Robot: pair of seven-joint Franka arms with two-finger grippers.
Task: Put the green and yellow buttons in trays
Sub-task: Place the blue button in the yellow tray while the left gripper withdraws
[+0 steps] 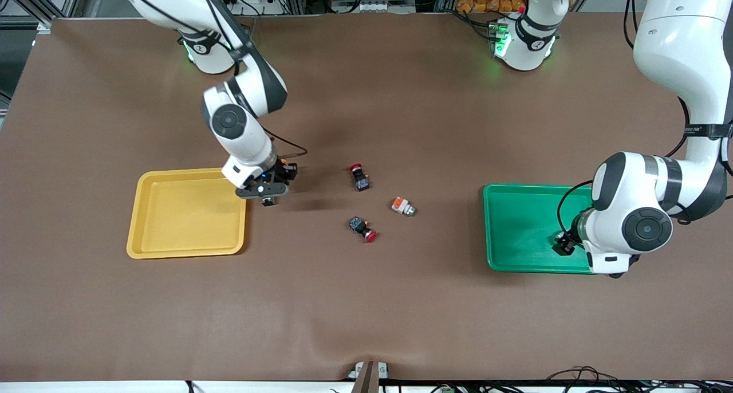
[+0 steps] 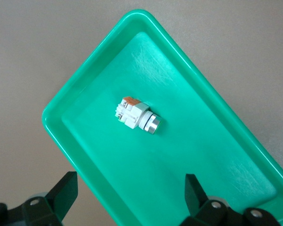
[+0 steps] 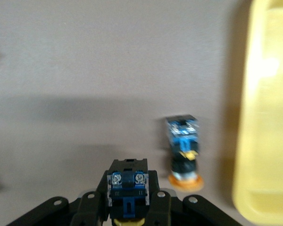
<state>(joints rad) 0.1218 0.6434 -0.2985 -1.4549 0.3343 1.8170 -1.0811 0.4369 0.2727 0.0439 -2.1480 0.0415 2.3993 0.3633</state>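
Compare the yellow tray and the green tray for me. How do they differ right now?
The green tray holds a white button, with the open left gripper over it. The yellow tray looks empty; the right gripper beside it is shut on a black button. Both are shallow, rimmed rectangles.

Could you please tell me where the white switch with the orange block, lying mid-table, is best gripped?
Probably from straight above, closing across the body of the white switch: it lies on its side, its blocky body offers flat flanks; the round cap might slip.
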